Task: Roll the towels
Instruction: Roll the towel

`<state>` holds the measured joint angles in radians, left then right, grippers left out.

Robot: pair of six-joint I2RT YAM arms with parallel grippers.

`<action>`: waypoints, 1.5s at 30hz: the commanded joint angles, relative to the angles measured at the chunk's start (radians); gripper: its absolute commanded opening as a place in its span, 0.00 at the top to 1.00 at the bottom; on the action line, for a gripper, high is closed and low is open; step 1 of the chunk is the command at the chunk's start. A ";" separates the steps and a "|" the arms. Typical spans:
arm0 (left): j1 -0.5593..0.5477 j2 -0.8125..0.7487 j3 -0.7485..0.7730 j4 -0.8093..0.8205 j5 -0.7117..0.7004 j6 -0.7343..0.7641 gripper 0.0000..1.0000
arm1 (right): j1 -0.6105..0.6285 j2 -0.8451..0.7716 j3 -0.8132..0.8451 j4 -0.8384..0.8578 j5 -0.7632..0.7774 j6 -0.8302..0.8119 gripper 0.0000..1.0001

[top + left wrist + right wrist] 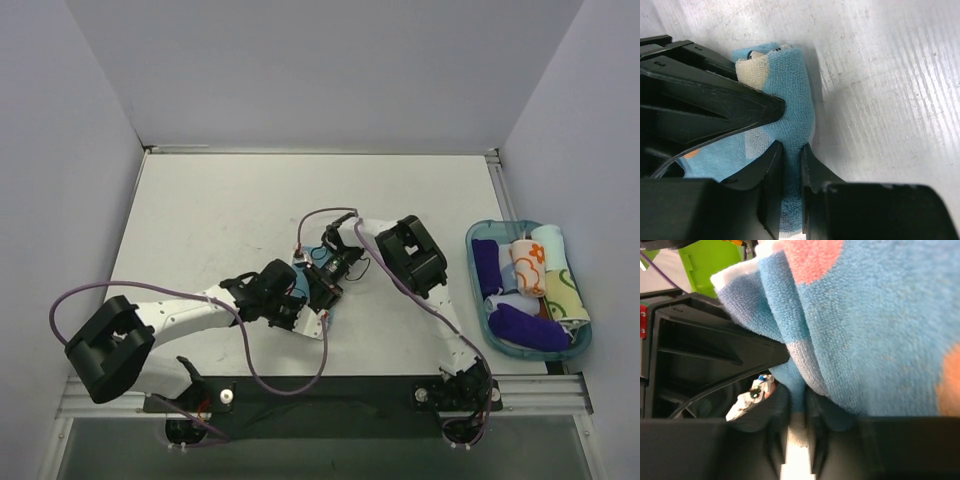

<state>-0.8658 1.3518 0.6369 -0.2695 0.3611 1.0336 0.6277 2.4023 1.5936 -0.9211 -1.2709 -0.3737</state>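
Observation:
The light blue towel [790, 90] with orange dots [880, 325] lies bunched at the table's middle, mostly hidden under both grippers in the top view [301, 287]. My left gripper [792, 165] is shut on a fold of it at the towel's edge, low against the table. My right gripper [797, 400] is opening at another edge, with the cloth draped over its fingers. In the top view the left gripper [293, 292] and right gripper [326, 272] meet tip to tip. A white towel with orange prints [528, 268] lies rolled in the tray.
A blue translucent tray [537, 356] stands at the right edge with several rolled cloths, among them purple ones [528, 328]. White walls close the table at back and sides. Purple cables loop from both arms over the near table.

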 commanded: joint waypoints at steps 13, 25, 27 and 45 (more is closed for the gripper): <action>0.231 0.386 0.355 -0.652 0.453 -0.103 0.91 | -0.223 -0.409 0.039 0.073 0.396 0.078 0.46; 0.402 0.849 0.757 -0.929 0.544 -0.107 0.88 | -0.209 -0.943 -0.426 0.235 0.574 0.033 0.56; 0.413 0.900 0.794 -0.947 0.533 -0.122 0.88 | -0.116 -0.988 -0.464 0.274 0.646 0.033 0.56; 0.435 1.046 0.937 -1.019 0.507 -0.153 0.83 | 0.458 -0.809 -0.469 0.608 1.232 -0.142 0.40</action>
<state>-0.4488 2.3539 1.5566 -1.4178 1.0111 0.8265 1.0428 1.5211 1.0813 -0.4149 -0.1787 -0.4534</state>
